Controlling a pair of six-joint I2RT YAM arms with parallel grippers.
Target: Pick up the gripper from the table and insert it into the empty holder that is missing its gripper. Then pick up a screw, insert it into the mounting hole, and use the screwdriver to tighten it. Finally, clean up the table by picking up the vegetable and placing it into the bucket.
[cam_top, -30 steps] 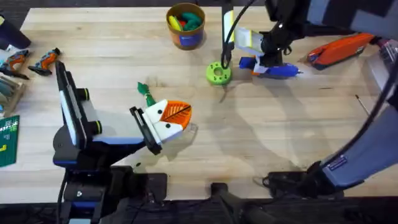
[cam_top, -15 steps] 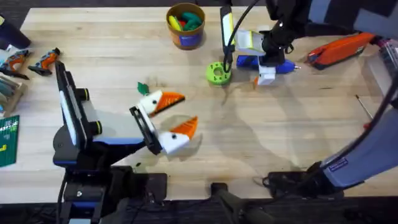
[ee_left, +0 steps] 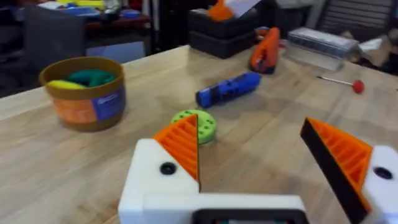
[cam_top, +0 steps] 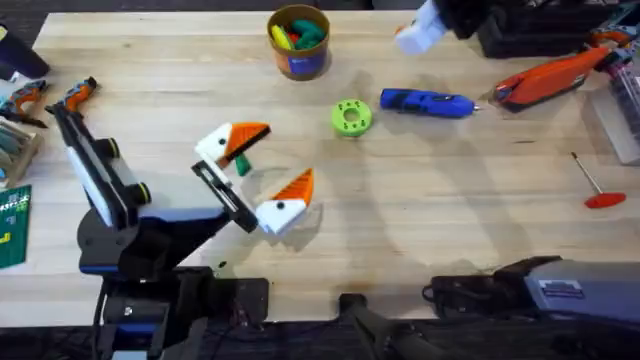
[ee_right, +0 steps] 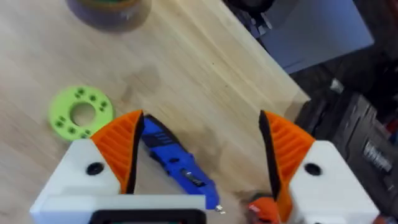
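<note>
My left gripper stands open well above the table's middle. The dark-green vegetable lies on the table below its fingers. The blue screwdriver lies flat on the table right of centre, also seen as the screwdriver and the screwdriver. My right gripper hangs open well above it, nothing held, and shows at the back as the right gripper. The bucket stands at the back centre with toys inside. The loose gripper piece, the bare holder and the screw are out of view.
A lime-green disc with holes sits left of the screwdriver. An orange tool lies at the back right, a thin red-handled rod at the right. Small tools clutter the left edge.
My right gripper let go of the screwdriver and rose away to the back. My left gripper opened from shut and shifted left high above the vegetable.
</note>
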